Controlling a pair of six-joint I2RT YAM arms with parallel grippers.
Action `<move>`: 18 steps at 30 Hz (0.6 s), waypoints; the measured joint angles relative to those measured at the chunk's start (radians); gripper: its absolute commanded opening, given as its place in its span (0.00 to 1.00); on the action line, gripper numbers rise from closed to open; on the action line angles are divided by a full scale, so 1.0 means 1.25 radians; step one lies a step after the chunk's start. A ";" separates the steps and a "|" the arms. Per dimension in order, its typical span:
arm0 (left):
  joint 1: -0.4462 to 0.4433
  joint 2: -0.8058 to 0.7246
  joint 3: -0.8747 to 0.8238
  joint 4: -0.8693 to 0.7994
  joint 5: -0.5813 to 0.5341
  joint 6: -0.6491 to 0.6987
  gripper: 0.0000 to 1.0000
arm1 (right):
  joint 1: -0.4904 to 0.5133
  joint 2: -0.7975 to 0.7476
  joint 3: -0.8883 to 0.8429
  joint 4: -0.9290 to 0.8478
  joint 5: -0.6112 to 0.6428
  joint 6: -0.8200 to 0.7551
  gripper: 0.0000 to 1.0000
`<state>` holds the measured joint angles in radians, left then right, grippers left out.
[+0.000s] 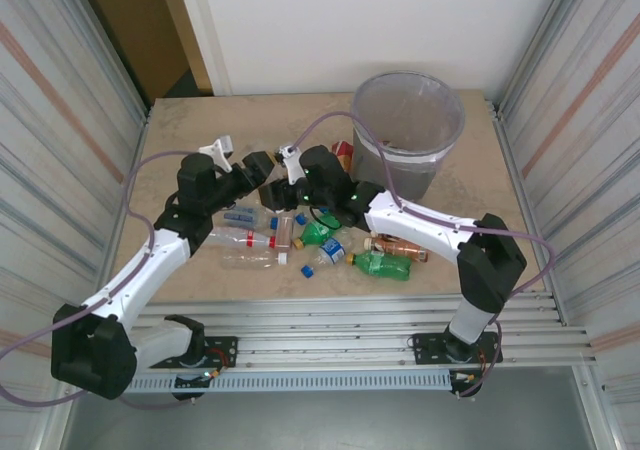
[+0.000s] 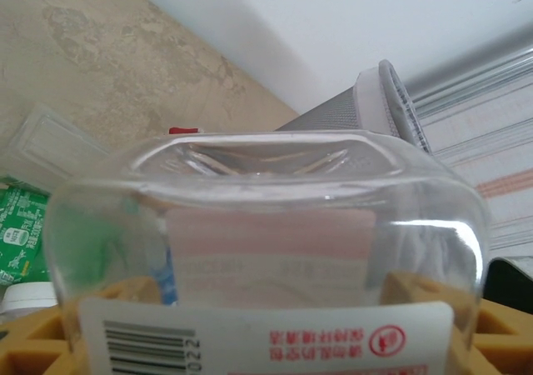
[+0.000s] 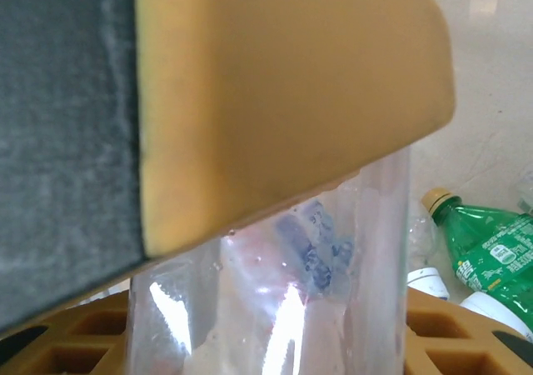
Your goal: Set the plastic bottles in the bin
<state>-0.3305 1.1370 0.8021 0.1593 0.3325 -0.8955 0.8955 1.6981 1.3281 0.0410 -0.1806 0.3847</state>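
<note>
A clear bottle with a white and red label (image 2: 266,225) sits between the yellow pads of my left gripper (image 2: 266,333), which is shut on it. The same clear bottle (image 3: 275,308) spans the gap between the pads of my right gripper (image 3: 266,342), which is shut on it too. A yellow finger (image 3: 283,83) of the left gripper lies across the bottle's upper part. Both grippers meet over the table's middle (image 1: 262,177) (image 1: 287,185). The grey bin (image 1: 407,130) with its clear liner stands at the back right. Several more bottles lie below, among them a green one (image 1: 382,265) and a brown-labelled one (image 1: 400,248).
Loose bottles are strewn from a clear one (image 1: 245,238) on the left to a blue-labelled one (image 1: 332,252) at the middle. A red object (image 1: 343,150) lies by the bin's left side. Corrugated walls close in both sides. A rail (image 1: 350,320) runs along the table's near edge.
</note>
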 measured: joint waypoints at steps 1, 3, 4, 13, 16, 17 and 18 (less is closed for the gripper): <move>0.000 0.000 0.000 0.001 0.000 0.001 0.76 | 0.000 0.000 0.000 0.000 0.000 0.000 0.24; 0.000 0.000 0.000 0.003 0.007 0.013 0.93 | -0.001 0.000 0.000 0.000 -0.002 0.001 0.23; 0.000 -0.002 0.000 0.005 0.012 0.015 0.98 | -0.003 0.000 0.000 0.000 -0.002 0.000 0.23; -0.003 -0.139 -0.026 -0.005 -0.010 0.092 0.99 | -0.015 -0.042 0.004 -0.047 0.023 -0.012 0.22; -0.003 -0.236 -0.053 -0.004 -0.045 0.131 0.99 | -0.024 -0.071 0.021 -0.099 0.046 -0.030 0.21; -0.003 -0.267 -0.063 -0.004 -0.061 0.144 0.99 | -0.032 -0.085 0.029 -0.120 0.053 -0.037 0.21; -0.003 -0.293 -0.072 -0.004 -0.075 0.156 0.99 | -0.038 -0.096 0.034 -0.132 0.057 -0.042 0.21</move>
<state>-0.3344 0.7712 0.7124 0.1539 0.2382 -0.7010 0.8474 1.5780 1.3705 -0.1238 -0.1089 0.3321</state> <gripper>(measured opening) 0.988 0.479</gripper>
